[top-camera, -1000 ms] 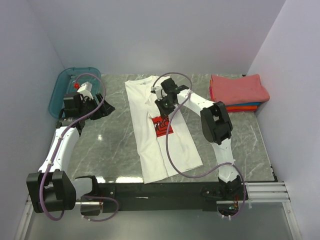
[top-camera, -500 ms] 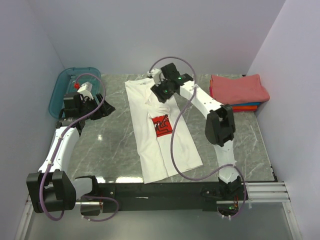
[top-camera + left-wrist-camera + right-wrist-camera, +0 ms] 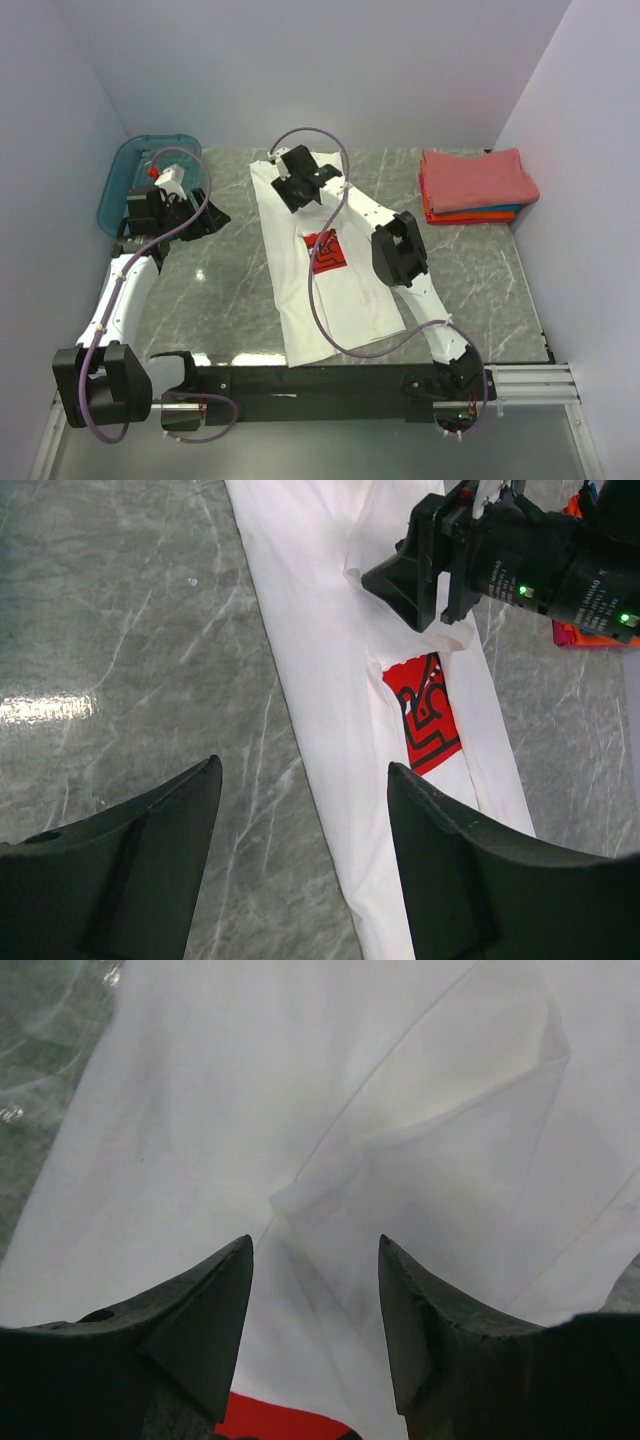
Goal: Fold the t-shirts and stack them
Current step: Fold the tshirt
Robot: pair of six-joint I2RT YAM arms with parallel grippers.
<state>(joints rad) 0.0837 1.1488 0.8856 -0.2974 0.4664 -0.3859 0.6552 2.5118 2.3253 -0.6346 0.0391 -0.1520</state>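
At far left, a teal plastic bin [image 3: 118, 190] sits at the back corner of the grey marbled tabletop [image 3: 230, 290]. Just beside it the left pincer [image 3: 303, 768] hangs over bare marble. Its jaws are wide apart and hold nothing, and it is where it was a second ago. In the middle a white short-sleeved tee [image 3: 325, 300] lies flat, running from back to front, with its red square chest print [image 3: 326, 250] facing up. The right pincer [image 3: 315, 1245] has moved left and back, from above the print to the tee's collar end. A second ago it was nearly closed. Now its jaws stand apart over a folded flap of white cloth, with nothing between them. At far right, well apart from the tee, a stack of folded tees [image 3: 478, 178] rests by the wall, coral-red on top with orange and blue edges beneath.
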